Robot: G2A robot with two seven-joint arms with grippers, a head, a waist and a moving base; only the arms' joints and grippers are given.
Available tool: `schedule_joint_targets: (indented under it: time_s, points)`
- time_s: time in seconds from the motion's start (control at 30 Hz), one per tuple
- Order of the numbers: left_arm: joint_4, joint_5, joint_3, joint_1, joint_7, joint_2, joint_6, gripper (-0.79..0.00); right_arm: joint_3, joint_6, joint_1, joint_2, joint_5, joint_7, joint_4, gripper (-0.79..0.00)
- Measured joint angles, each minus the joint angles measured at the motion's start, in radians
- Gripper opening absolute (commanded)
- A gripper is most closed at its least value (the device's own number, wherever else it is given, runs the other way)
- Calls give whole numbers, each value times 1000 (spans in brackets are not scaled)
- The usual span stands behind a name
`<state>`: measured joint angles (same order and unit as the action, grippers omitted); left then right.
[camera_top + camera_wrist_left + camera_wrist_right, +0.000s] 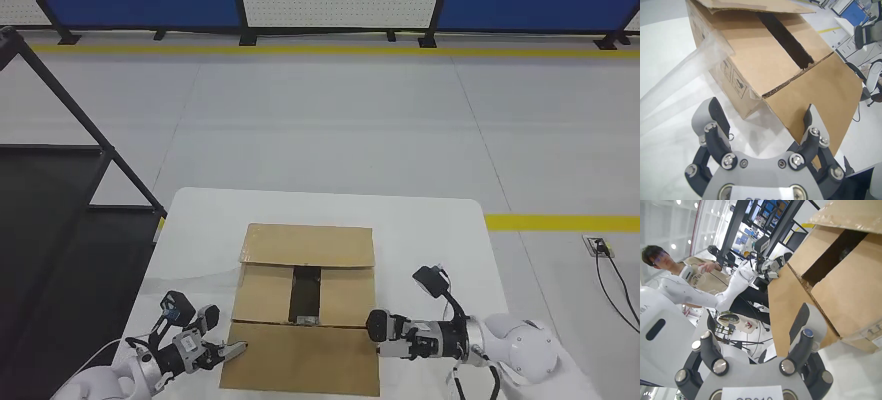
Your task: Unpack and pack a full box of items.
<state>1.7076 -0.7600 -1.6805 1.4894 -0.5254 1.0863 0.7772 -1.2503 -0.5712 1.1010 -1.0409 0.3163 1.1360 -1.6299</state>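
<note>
Gaping left claw (762, 106) and right claw (753, 321) straddle the box flap (819, 89) edges.

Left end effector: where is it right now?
In the top view, the left end effector is at the near-left corner of the cardboard box, level with its top flaps. Its fingers are open and straddle the corner of the near flap.

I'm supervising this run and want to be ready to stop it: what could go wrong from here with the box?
The near flap's corners sit at the open left gripper and right gripper; uneven pulls might tear it or skew the box. Loose clear tape hanging off the box's side beside the left gripper could stick to its fingers.
</note>
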Motion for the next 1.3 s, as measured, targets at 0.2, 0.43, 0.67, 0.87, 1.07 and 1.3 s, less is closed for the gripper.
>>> schedule_joint_targets:
  time_s: [0.2,0.43,0.67,0.87,1.07,1.3]
  points:
    - [-6,-16,6,-4,6,-1,-17,0,0,-1,1,0,-3,1,-1,0]
    - [-6,-16,6,-4,5,-1,-17,0,43,112,-31,-12,25,-85,18,0]
    - [-6,-16,6,-4,5,-1,-17,0,142,356,-157,-44,-26,-284,110,0]
    - [-6,-16,6,-4,5,-1,-17,0,192,455,-210,-61,-88,-373,136,0]
    - [-6,-16,6,-4,5,-1,-17,0,221,522,-257,-79,-99,-449,167,0]
    - [-6,-16,6,-4,5,-1,-17,0,241,496,-305,-101,-109,-545,158,0]
